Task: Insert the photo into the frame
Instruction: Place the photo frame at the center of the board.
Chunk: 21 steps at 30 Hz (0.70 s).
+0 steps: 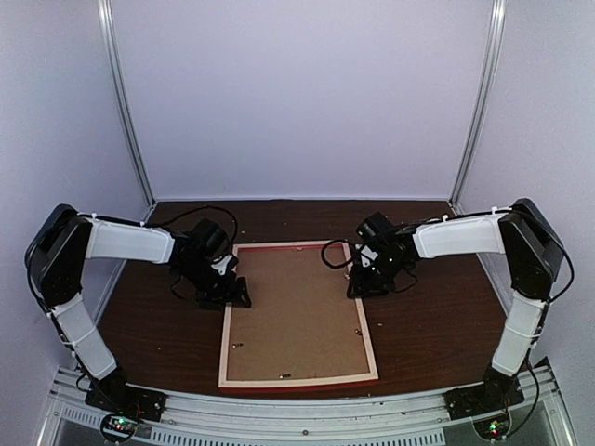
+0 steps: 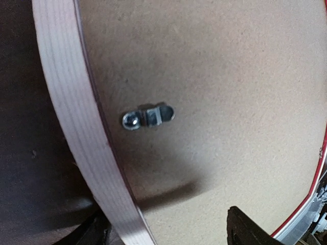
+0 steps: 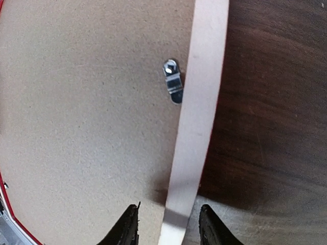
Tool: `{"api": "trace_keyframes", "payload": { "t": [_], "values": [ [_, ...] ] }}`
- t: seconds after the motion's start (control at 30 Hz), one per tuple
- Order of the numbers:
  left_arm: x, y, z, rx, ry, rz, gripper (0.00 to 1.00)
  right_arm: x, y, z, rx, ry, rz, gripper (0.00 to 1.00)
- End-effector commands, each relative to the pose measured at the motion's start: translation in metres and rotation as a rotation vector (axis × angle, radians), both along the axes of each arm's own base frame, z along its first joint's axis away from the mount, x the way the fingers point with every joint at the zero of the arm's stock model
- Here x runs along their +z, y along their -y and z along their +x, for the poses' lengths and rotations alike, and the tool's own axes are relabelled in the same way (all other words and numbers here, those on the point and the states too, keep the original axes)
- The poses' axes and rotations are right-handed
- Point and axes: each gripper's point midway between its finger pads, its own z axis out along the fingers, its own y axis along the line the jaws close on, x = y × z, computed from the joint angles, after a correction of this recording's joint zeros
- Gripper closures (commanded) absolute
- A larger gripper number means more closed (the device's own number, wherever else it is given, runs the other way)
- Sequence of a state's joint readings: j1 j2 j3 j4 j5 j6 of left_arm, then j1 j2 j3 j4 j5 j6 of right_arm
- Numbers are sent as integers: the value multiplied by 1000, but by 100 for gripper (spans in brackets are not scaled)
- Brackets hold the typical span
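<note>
Lying face-down, frame (image 1: 226, 327) holds backing bd (image 1: 297, 314).

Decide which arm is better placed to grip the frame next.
Probably the right arm: its jaws closely straddle a rail of the frame, one each side. On the left arm the jaws stand wider, one far over the board.

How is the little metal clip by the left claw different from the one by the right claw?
The left clip points away from the pale rail of the frame, across the brown backing board; the right clip runs along the rail. The left clip's tip sits clear of the rail; the right clip lies close beside it. Both are small shiny screwed-on tabs.
</note>
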State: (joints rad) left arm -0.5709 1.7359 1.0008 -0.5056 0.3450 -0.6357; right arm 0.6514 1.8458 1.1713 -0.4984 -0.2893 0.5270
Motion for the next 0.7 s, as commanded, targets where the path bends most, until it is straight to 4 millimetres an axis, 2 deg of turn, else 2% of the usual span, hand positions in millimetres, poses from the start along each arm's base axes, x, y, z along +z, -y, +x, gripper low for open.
{"api": "trace_keyframes", "payload": {
  "t": [0.0, 0.27, 0.43, 0.67],
  "values": [
    [8, 5, 29, -19, 123, 40, 21, 8, 16, -5, -46, 28, -51, 60],
    [-4, 3, 56, -5, 151, 140, 19, -2, 24, 0, -43, 20, -132, 65],
    [-7, 3, 59, 1, 147, 148, 19, -5, 22, 1, -41, 10, -126, 67],
    [-10, -2, 58, 1, 154, 174, 19, 4, 4, 4, -33, 33, -9, 63]
  ]
}}
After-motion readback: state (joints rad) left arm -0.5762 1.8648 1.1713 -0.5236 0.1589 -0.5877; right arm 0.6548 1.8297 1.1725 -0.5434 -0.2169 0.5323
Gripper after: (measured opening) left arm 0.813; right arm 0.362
